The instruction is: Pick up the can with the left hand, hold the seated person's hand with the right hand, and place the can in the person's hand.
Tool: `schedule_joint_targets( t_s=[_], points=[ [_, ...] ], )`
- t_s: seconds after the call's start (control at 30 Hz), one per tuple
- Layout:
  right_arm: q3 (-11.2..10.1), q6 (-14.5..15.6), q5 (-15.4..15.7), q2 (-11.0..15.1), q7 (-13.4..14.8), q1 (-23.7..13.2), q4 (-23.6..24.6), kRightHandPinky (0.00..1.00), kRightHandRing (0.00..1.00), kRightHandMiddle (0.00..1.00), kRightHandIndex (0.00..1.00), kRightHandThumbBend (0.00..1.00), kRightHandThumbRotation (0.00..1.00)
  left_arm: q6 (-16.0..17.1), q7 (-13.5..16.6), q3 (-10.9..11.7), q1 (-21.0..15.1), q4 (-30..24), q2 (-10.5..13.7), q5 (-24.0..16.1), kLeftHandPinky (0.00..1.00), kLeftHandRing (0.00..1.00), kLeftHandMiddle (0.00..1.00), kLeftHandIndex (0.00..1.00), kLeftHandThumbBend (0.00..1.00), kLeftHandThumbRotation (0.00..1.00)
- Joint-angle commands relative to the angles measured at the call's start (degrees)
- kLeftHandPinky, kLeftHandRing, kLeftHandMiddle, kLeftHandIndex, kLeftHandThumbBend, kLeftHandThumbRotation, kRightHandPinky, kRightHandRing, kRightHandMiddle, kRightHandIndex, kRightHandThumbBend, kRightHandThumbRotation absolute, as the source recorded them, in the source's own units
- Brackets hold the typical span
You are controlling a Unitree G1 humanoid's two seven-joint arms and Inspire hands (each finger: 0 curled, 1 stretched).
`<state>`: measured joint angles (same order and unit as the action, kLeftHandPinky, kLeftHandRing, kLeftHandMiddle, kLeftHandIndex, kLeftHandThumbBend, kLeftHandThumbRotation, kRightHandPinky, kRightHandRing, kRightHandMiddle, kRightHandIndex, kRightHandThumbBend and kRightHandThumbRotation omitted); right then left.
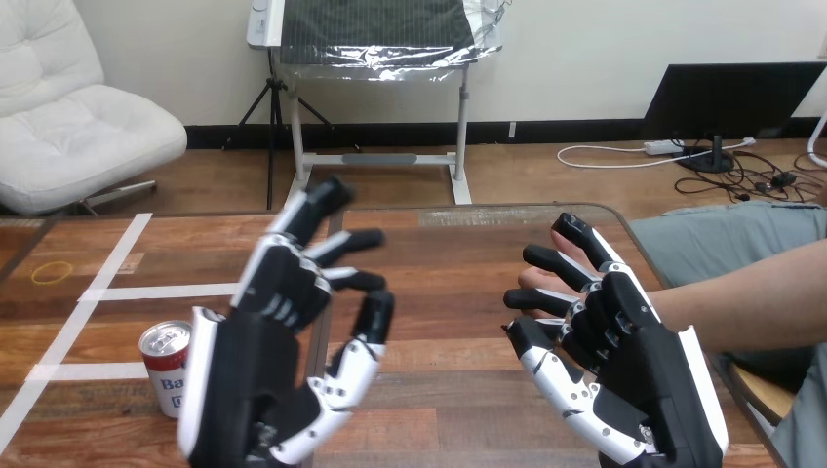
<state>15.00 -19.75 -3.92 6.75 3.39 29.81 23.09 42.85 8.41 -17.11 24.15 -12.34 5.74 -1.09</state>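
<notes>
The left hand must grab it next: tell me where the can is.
In the head view the can stands upright on the wooden table at the lower left, just left of the left hand.

surface: wooden table | marks: white tape lines | yellow ring

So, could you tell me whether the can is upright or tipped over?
Upright: the can stands on the wooden table with its silver top facing up, just beside the open left hand.
</notes>
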Motion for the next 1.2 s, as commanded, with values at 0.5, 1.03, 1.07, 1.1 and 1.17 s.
schedule_joint_targets(
  t_s=[0.5,1.03,1.07,1.1,1.17],
  points=[
    [-0.9,-1.4,0.1,-3.1,0.0,-3.6,-0.2,0.55,0.68,0.82,0.89,0.45,0.0,0.6,-1.6,1.5,-2.9,-7.7,-2.9,3.8,0.61,0.77,0.86,0.87,0.4,0.08],
    [-1.3,-1.8,0.6,-3.1,0.1,-4.4,-0.5,0.54,0.67,0.83,0.89,0.46,0.0,0.6,-2.3,1.7,-3.0,-5.5,-3.9,2.7,0.58,0.72,0.85,0.87,0.38,0.05],
    [-1.3,-1.8,0.6,-3.1,0.1,-4.4,-0.5,0.54,0.67,0.83,0.89,0.46,0.0,0.6,-2.3,1.7,-3.0,-5.5,-3.9,2.7,0.58,0.72,0.85,0.87,0.38,0.05],
    [-1.3,-1.7,0.7,-3.1,0.2,-4.4,-0.4,0.54,0.67,0.83,0.89,0.46,0.0,0.9,-2.1,1.9,-3.0,-5.1,-4.1,2.1,0.58,0.72,0.85,0.87,0.38,0.04],
    [-1.4,-1.6,0.8,-3.1,0.3,-4.4,-0.3,0.54,0.67,0.82,0.89,0.46,0.0,1.2,-1.8,2.3,-3.1,-4.7,-4.3,1.3,0.58,0.72,0.85,0.87,0.37,0.03]
  ],
)
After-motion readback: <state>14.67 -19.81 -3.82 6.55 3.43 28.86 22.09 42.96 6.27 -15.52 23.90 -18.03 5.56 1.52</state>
